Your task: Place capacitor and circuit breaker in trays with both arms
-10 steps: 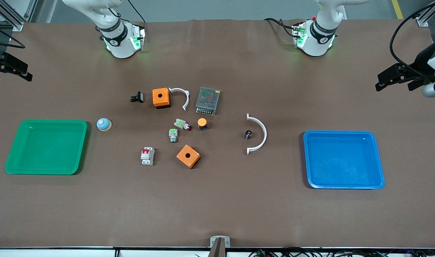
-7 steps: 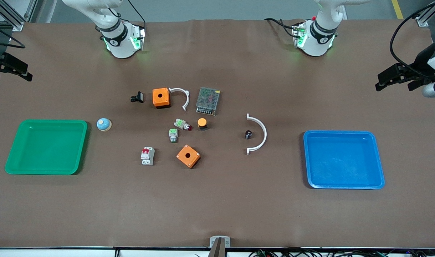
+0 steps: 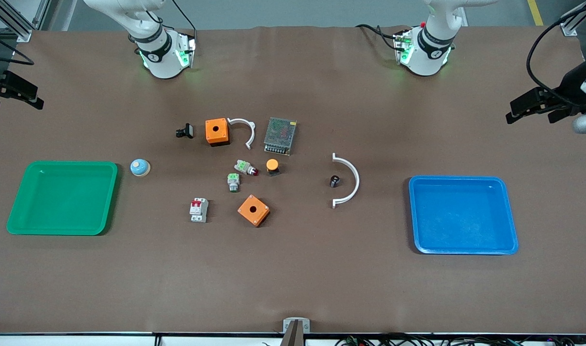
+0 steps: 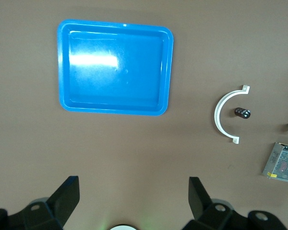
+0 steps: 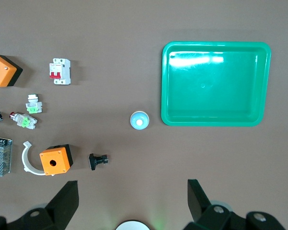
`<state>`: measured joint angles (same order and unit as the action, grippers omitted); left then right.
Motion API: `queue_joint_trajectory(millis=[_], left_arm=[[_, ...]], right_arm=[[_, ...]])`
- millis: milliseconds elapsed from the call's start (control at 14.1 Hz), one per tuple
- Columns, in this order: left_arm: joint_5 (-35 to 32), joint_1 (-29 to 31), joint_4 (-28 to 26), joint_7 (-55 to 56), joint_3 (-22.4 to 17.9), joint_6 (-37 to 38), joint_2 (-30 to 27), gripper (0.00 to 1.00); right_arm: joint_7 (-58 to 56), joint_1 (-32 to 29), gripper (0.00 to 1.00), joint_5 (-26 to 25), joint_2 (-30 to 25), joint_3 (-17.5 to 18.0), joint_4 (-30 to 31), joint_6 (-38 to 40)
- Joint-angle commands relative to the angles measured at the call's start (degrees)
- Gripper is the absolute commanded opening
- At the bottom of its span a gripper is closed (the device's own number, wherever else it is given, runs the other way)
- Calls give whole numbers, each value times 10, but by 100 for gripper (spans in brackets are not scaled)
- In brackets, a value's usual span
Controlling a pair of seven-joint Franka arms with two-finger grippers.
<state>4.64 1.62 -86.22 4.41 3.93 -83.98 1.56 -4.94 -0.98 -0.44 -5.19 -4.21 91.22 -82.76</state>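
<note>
Brown matting covered the surface (image 3: pixel 293 278), matte and faintly creased, likely to give fair friction under small parts. The capacitor (image 3: pixel 335 181) lay inside the curve of a white half-ring clamp (image 3: pixel 350 180), apart from it, toward the left arm's end. It was a tiny black cylinder with a silvery end; judged light, rigid and prone to roll, so best pinched across its round body. The circuit breaker (image 3: pixel 199 210) lay toward the right arm's end, beside an orange box (image 3: pixel 253 210). A light-grey moulded block with red levers, it appeared stiff and smooth; its flat long sides offered the sounder hold, clear of the levers. A blue tray (image 3: pixel 463 250) and a green tray (image 3: pixel 57 231), both glossy plastic with raised rims, sat empty at either end. The left pincer (image 4: pixel 134 196) hung open, high over the surface near the blue tray; the right pincer (image 5: pixel 133 196) hung open, high over the surface near the green tray. Neither held anything.
</note>
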Motion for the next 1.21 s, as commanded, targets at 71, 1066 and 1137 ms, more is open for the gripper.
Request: queue_joint_trajectory(millis=[71, 1066, 1137], left_arm=[[36, -9, 10, 6, 12, 4, 50, 100], [28, -166, 10, 234, 13, -135, 202, 100], [27, -173, 10, 254, 13, -151, 213, 100]], right_arm=[[-3, -3, 100, -5, -3, 2, 3, 1], [-3, -2, 100, -5, 56, 1, -20, -23], [-2, -4, 100, -5, 64, 1, -16, -43]])
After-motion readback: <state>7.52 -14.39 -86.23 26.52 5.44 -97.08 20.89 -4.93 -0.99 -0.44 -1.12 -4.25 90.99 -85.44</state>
